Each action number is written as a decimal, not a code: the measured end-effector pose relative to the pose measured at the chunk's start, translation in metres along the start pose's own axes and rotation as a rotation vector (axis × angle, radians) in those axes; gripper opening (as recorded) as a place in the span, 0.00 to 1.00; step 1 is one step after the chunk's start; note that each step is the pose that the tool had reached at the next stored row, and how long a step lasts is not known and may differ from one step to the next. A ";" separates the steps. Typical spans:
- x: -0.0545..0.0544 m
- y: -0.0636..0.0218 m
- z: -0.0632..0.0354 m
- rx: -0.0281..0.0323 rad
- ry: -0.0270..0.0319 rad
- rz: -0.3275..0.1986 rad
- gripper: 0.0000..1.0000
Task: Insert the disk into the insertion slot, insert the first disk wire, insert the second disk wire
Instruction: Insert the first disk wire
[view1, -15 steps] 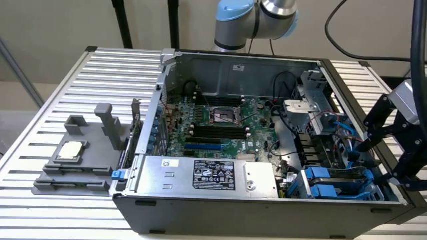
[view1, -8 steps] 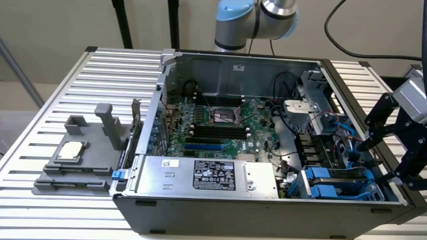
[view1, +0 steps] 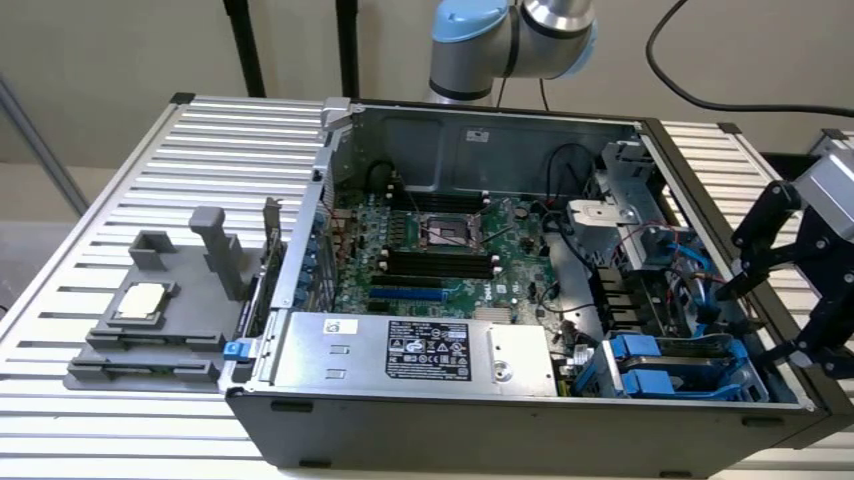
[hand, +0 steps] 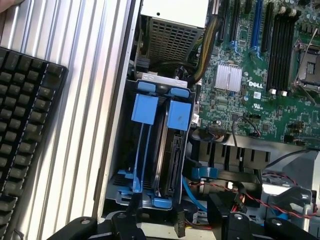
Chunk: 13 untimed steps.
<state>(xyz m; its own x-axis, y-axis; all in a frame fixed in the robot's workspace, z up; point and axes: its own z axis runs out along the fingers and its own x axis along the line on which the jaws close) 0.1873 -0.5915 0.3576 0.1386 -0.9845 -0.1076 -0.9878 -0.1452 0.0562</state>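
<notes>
The grey metal drive cage (view1: 681, 368) with blue plastic fittings sits in the near corner of the open computer case, at the exterior view's right. In the wrist view, one bay of the insertion slot (hand: 141, 150) shows just blue rails. Beside it the disk (hand: 172, 160) stands edge-on in its blue carrier (hand: 179, 116), connector edge exposed. My gripper (view1: 758, 322) hovers just above and outside the cage, open. Its black fingers (hand: 132, 212) straddle the cage end with nothing gripped. A black plug (hand: 180, 227) and a blue cable (hand: 194, 197) lie loose between them.
A labelled silver power-supply box (view1: 400, 350) lies along the case's front wall, and the green motherboard (view1: 441, 250) lies behind it. A grey fixture (view1: 147, 305) holding a chip stands on the slatted table (view1: 214, 150). A black keyboard (hand: 25, 125) lies outside the case beside the cage.
</notes>
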 end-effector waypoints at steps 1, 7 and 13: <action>0.000 0.0000 0.0000 -0.0004 0.0004 -0.003 0.60; 0.000 -0.0005 0.0020 -0.0035 0.0025 -0.028 0.53; 0.001 -0.0009 0.0046 -0.0057 0.0037 -0.047 0.42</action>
<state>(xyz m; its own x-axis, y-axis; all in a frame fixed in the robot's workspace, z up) 0.1880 -0.5914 0.3529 0.1852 -0.9769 -0.1066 -0.9798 -0.1919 0.0569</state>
